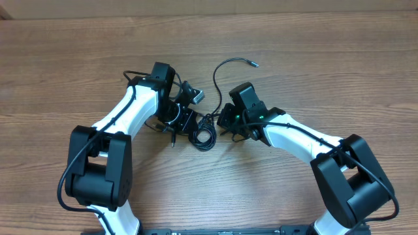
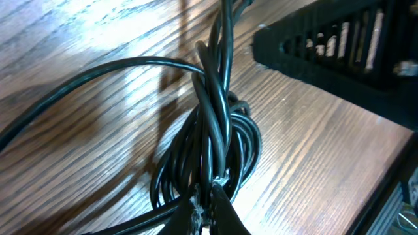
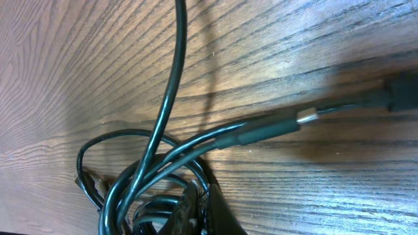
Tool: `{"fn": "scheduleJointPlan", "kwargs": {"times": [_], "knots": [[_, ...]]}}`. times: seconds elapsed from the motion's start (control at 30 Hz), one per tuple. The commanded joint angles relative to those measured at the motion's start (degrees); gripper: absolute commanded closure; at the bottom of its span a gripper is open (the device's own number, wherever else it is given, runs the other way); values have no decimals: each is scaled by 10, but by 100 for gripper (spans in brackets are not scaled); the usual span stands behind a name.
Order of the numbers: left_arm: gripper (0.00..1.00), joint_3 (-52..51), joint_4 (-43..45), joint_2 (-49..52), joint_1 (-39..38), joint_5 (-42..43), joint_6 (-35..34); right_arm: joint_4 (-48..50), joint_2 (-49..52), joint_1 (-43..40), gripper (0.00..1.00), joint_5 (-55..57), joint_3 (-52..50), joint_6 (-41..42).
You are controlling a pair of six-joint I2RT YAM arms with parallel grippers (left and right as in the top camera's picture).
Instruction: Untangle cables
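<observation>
Cables [image 1: 204, 135] lie bunched on the bench [image 1: 313, 59] between my arms. Left claw [image 2: 210, 207] is pinched closed on several strands, loosely coiled, likely to anchor the knot. Right claw [image 3: 199, 215] sits against the coil and I cannot tell whether it grips. A plug [image 3: 307, 117] lies beside it, probably my next pull.

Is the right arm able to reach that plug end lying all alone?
Probably yes: the plug end lies by itself close to the right gripper, with nothing between them.
</observation>
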Motion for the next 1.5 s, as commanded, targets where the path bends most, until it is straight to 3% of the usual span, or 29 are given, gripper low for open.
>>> {"fn": "scheduleJointPlan", "kwargs": {"times": [0.0,0.07,0.3,0.4,0.5,0.9,1.0,1.07,1.1,1.17,1.2,1.3,1.43,1.47], "knots": [[96,-6,-1,-15,-1,34,25,3,0,-4,96,-4,2,-4],[96,-9,-1,-15,-1,34,25,3,0,-4,85,-4,2,-4],[96,-10,1,-14,-1,35,21,3,0,-4,74,-4,2,-4],[96,-10,1,-14,-1,36,20,3,0,-4,62,-4,2,-4],[96,-10,1,-14,-1,36,21,3,0,-4,60,-4,2,-4],[96,-21,16,-14,-1,36,16,3,0,-4,7,-4,2,-4],[96,-30,22,-14,-1,36,16,3,0,-4,3,-4,2,-4],[96,-32,23,-14,-1,36,17,3,0,-4,3,-4,2,-4],[96,-32,22,-14,-1,43,17,3,0,-4,7,-4,2,-4],[96,-32,17,-14,-1,76,38,3,0,-4,35,-4,2,-4],[96,-32,11,-14,-1,92,61,3,0,-4,57,-4,2,-4],[96,-32,9,-14,-1,91,73,3,0,-4,94,-4,2,-4],[96,-32,9,-14,-1,91,76,3,0,-4,96,-4,2,-4],[96,-32,9,-14,-1,91,80,3,0,-4,61,-9,2,-4]]}}
